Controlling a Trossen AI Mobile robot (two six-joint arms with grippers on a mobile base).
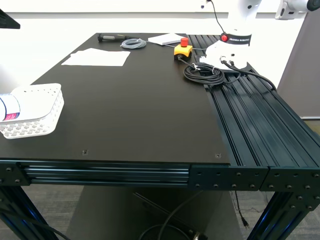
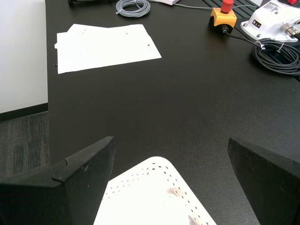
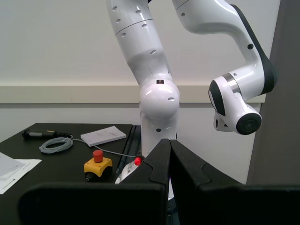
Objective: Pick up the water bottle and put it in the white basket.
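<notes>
A black table (image 1: 135,110) is seen with the white basket (image 1: 35,112) resting at its edge, at the exterior view's left. The water bottle (image 1: 9,108) lies on its side inside the basket, its blue label showing; only part of it is in view.

In the first wrist view, my first gripper (image 2: 171,176) is shown with its jaws wide apart and nothing held. A corner of the white basket (image 2: 150,197) sits directly below and between the jaws. Beyond the jaws, well apart from them, white paper sheets (image 2: 105,46), a coiled grey cable (image 2: 133,7) and a yellow emergency-stop button (image 2: 223,16) are seen on the table.

In the second wrist view, my second gripper (image 3: 169,161) is shown with its jaws pressed together, holding nothing. Straight beyond them stands a white robot arm (image 3: 157,89).
</notes>
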